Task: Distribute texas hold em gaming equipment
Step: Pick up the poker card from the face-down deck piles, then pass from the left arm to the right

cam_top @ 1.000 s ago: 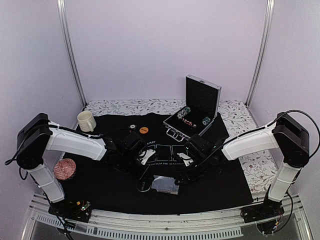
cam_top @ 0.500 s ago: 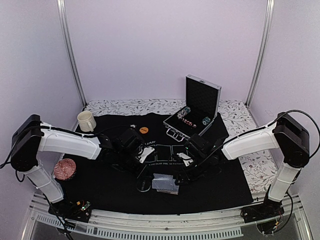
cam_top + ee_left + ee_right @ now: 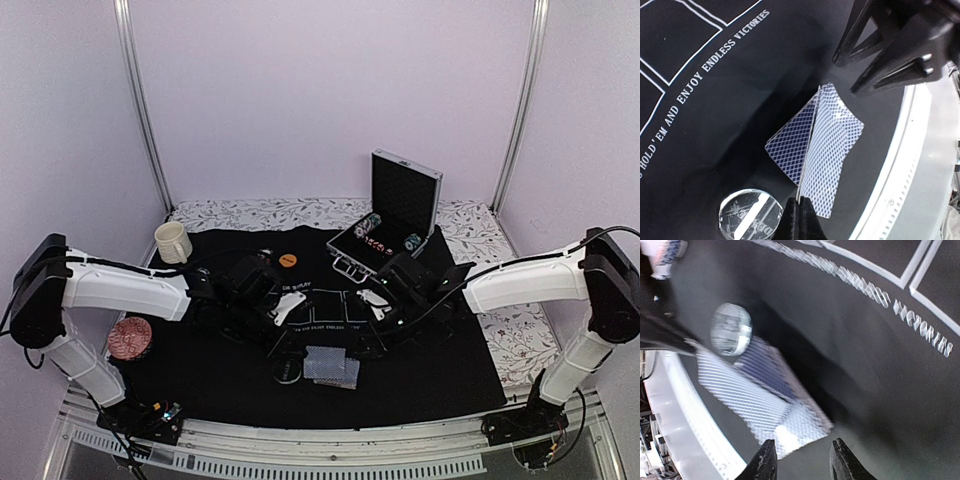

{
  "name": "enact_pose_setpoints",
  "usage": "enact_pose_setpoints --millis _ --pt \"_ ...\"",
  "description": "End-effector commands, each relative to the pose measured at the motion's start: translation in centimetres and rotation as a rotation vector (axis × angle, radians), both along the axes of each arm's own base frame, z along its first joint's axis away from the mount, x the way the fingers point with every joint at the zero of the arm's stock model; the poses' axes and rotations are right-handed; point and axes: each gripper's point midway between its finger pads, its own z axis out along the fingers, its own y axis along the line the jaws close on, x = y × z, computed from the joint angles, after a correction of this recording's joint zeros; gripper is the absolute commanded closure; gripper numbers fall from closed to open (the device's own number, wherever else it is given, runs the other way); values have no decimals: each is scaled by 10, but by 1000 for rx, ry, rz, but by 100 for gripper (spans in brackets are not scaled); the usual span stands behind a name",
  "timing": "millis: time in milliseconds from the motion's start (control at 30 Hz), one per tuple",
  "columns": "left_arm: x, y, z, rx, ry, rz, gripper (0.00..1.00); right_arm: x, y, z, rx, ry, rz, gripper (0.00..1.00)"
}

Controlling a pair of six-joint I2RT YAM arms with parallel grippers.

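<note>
Nearest the front rail, the playing cards [image 3: 835, 145] lie fanned on the black felt mat [image 3: 715, 110]. They are thin, glossy and lattice-backed, beside a clear round disc [image 3: 747, 218]. The right gripper [image 3: 801, 460] has parted its jaws and backed off, so that deal appears complete. The left gripper [image 3: 797, 217] stays closed at a card edge; a pinch cannot be confirmed.

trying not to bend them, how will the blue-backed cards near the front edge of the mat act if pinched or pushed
The playing cards look paper-thin, so they are probably light and floppy if pinched at a corner. Their backs catch glare in the right wrist view, so they are likely slick: the overlapping two may slide apart when pushed.
</note>
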Motion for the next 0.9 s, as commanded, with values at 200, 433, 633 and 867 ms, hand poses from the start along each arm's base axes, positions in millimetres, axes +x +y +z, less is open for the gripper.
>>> enact_pose_setpoints --millis 200,433,633,867 --pt "1 -5 16 -102 -71 -45 100 2 24 78 378 -200 191 56" --pt "0 -6 24 -140 -99 -53 100 8 22 66 428 -188 212 49" --pt "0 -6 23 -141 -98 -57 100 14 29 45 414 -187 234 44" --pt "0 -5 24 -140 -107 -54 100 10 33 27 422 -137 271 45"
